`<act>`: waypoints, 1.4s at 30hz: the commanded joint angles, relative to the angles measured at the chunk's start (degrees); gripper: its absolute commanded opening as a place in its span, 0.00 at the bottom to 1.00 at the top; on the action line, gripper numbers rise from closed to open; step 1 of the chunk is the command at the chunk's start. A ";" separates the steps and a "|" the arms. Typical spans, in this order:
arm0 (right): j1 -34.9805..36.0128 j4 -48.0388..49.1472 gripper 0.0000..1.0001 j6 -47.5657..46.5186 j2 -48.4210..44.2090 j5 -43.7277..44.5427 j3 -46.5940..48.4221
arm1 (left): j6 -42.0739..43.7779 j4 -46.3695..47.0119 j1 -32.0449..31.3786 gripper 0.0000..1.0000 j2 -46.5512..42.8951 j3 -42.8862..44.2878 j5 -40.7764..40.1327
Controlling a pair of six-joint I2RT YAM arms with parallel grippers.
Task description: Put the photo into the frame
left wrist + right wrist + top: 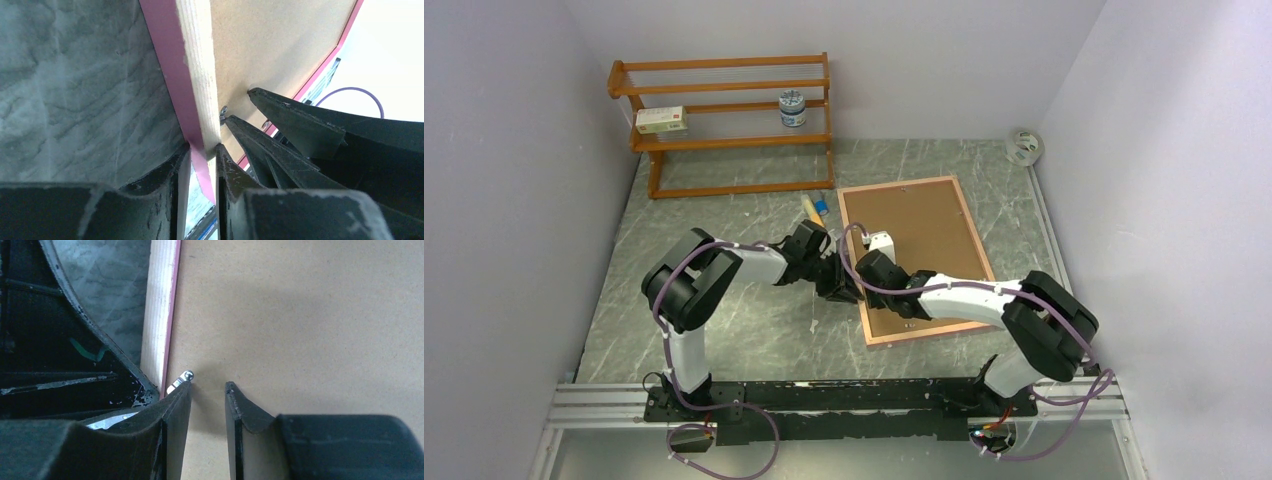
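Observation:
The frame (894,185) lies back side up on the table, its pink border round the brown backing sheet (924,225). At its left edge my left gripper (832,280) is shut on the rail. In the left wrist view the fingertips (204,146) pinch the pink side (165,60) and the pale wood face. A blue-and-white sliver (200,205) shows between those fingers; I cannot tell whether it is the photo. My right gripper (861,277) stands open over the backing (300,315). Nothing is between its fingertips (207,385). Its left finger touches a small metal tab (184,377).
An orange shelf rack (724,140) stands at the back left with a small box (661,120) and a jar (793,108) on it. A tape roll (1024,147) lies at the back right. Pens (816,208) lie by the frame's far left corner. Walls close in on both sides.

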 commanded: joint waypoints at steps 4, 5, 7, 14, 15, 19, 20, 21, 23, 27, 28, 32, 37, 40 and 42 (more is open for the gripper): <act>0.48 2.26 0.36 -2.33 2.98 -5.30 0.08 | 4.84 -9.18 0.78 0.19 5.13 -0.77 -17.06; 0.52 2.69 0.35 -2.42 2.90 -5.90 -0.17 | 4.84 -9.27 0.78 0.18 5.13 -0.94 -17.14; 0.57 3.37 0.36 -2.40 3.01 -6.54 -0.59 | 4.84 -9.36 0.73 0.17 5.07 -1.32 -17.09; 0.57 4.99 0.37 -2.03 4.82 -8.10 -0.51 | 4.76 -9.18 0.77 0.16 5.31 -2.45 -17.17; 0.57 5.18 0.38 -1.95 4.92 -8.45 -0.34 | 4.75 -9.18 0.78 0.16 5.31 -2.61 -17.32; 0.57 5.18 0.42 -0.02 3.98 -9.03 -0.13 | 5.20 -10.32 0.83 0.19 4.98 -2.49 -18.60; 0.57 4.94 0.42 0.34 3.29 -9.04 -0.25 | 5.38 -10.55 0.98 0.21 4.86 -2.31 -18.73; 0.57 4.58 0.42 0.57 2.28 -8.91 -0.35 | 5.58 -10.58 1.14 0.22 4.73 -2.14 -18.68; 0.57 4.29 0.42 0.65 0.89 -8.22 -0.85 | 6.00 -10.69 1.58 0.23 4.48 -1.67 -18.38; 0.53 4.23 0.41 -0.56 0.50 -8.47 -1.16 | 6.96 -11.76 2.38 0.23 4.62 0.35 -17.57; 0.55 4.47 0.40 -0.72 0.39 -8.79 -1.28 | 7.07 -11.88 2.63 0.22 4.61 0.73 -17.26; 0.53 4.65 0.31 -0.59 -0.62 -8.87 -1.86 | 7.34 -12.72 3.44 0.18 4.43 1.72 -17.44; 0.56 4.39 0.33 -0.63 -0.91 -9.03 -1.51 | 7.90 -13.60 3.68 0.18 5.16 2.86 -17.27; 0.55 3.82 0.35 -0.57 -1.12 -8.16 -1.32 | 8.05 -13.63 3.77 0.17 5.39 2.99 -17.18; 0.57 2.92 0.34 -0.78 -0.26 -6.97 -0.85 | 8.14 -13.66 3.77 0.17 5.50 2.98 -17.16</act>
